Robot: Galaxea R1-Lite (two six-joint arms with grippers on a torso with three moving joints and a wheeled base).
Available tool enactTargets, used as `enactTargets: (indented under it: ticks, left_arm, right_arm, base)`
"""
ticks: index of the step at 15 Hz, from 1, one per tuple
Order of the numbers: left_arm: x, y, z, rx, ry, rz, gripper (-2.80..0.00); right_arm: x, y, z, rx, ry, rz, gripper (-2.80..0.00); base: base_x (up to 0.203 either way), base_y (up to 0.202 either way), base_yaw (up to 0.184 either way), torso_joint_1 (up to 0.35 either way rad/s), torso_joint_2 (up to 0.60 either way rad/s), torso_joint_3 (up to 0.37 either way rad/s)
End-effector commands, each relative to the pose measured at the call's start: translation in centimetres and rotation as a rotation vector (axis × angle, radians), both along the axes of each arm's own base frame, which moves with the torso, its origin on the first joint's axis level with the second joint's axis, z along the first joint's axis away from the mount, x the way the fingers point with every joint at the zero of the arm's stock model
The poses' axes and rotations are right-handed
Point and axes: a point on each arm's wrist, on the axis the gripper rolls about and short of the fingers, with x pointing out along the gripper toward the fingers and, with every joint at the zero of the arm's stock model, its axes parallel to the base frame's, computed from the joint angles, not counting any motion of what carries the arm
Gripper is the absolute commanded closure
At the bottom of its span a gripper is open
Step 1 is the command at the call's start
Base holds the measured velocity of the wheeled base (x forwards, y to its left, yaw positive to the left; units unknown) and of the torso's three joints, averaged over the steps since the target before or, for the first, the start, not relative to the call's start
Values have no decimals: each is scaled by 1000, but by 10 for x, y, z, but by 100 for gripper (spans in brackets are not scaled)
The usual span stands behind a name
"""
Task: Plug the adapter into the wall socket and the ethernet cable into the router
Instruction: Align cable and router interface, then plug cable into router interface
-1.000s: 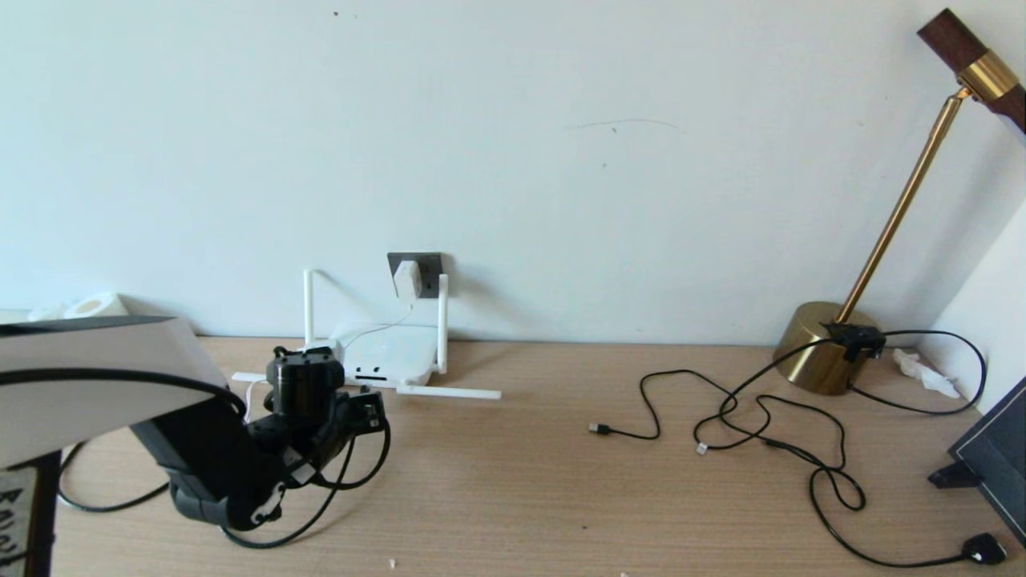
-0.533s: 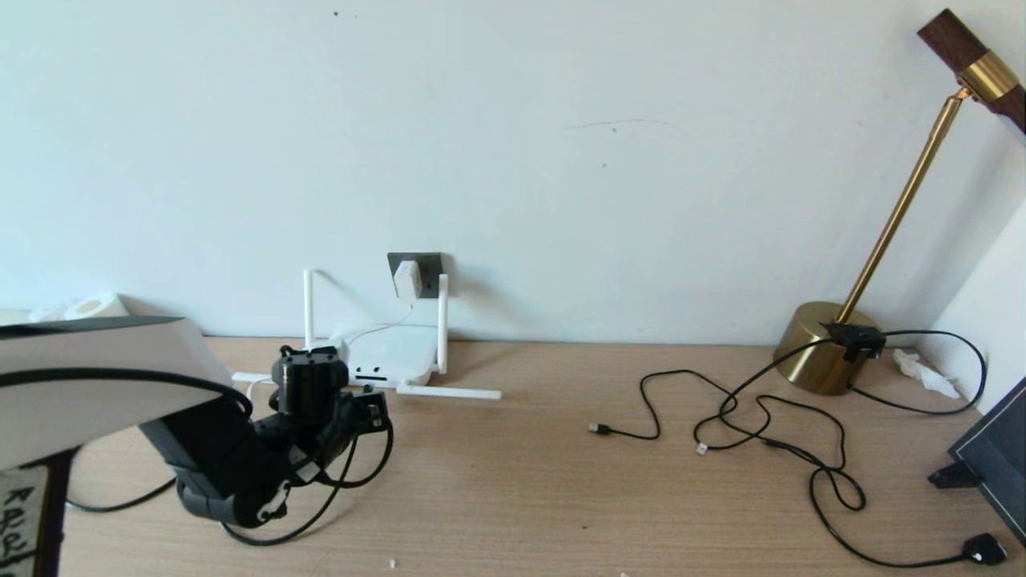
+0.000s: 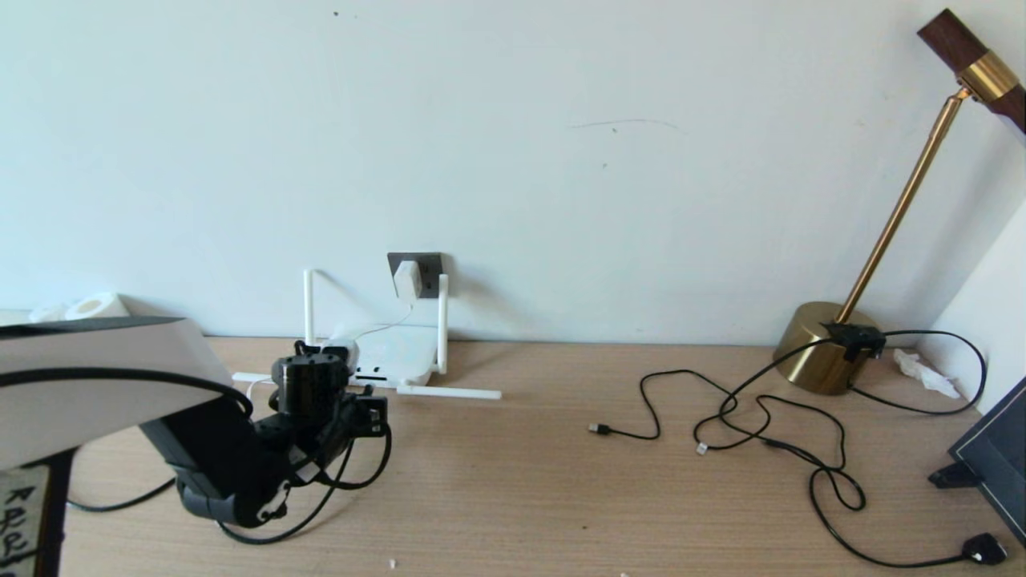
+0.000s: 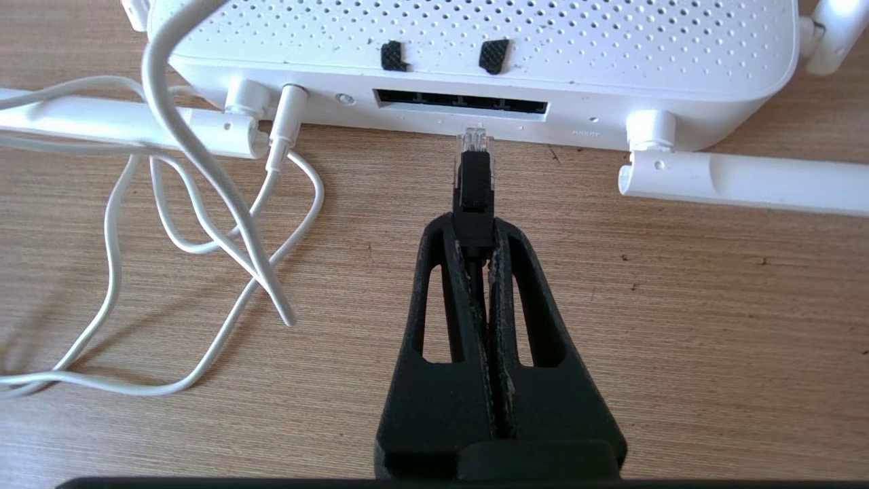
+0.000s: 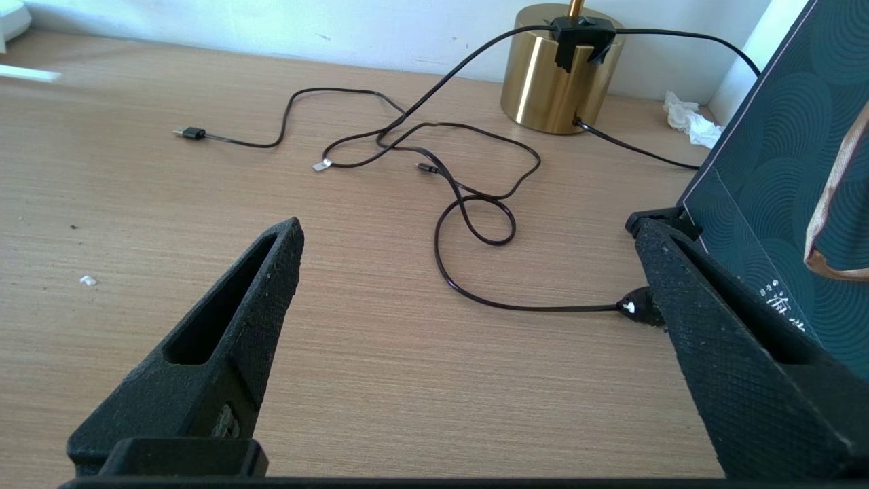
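The white router (image 4: pixel 475 34) lies flat against the wall, its dark port strip (image 4: pixel 460 105) facing my left gripper (image 4: pixel 474 227). That gripper is shut on the black boot of the ethernet cable (image 4: pixel 474 183). The cable's clear tip hangs a short way in front of the port strip, just above the table and not inside a port. In the head view the router (image 3: pixel 393 357) sits below the dark wall socket (image 3: pixel 429 264), and the white adapter (image 3: pixel 407 280) is plugged into that socket. My right gripper (image 5: pixel 468 227) hovers open and empty over the table at the right.
The adapter's thin white cord (image 4: pixel 204 156) loops beside the router. Two antennas (image 4: pixel 740 180) lie flat on the wood either side of the ports. Thin black cords (image 3: pixel 761 417), a flat black plug (image 3: pixel 984 549), a brass lamp (image 3: pixel 817 344) and a dark bag (image 3: pixel 994 449) occupy the right.
My left wrist has turned a little and edged towards the router, still gripping the ethernet cable. The right arm has not moved.
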Motion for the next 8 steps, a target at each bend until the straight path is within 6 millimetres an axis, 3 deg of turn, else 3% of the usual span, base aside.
enactTargets:
  ticks: [1,8]
  left_arm:
    - [1,0,0,1,-7,0,0]
    - [9,-2,-3,-7,-17,1,0]
  right_arm:
    - [0,0,0,-1,1,1,-280]
    - [0,0,0,0,1,1,-280]
  base:
    - [0,0,0,0,0,0]
    - [0,0,0,0,0,0]
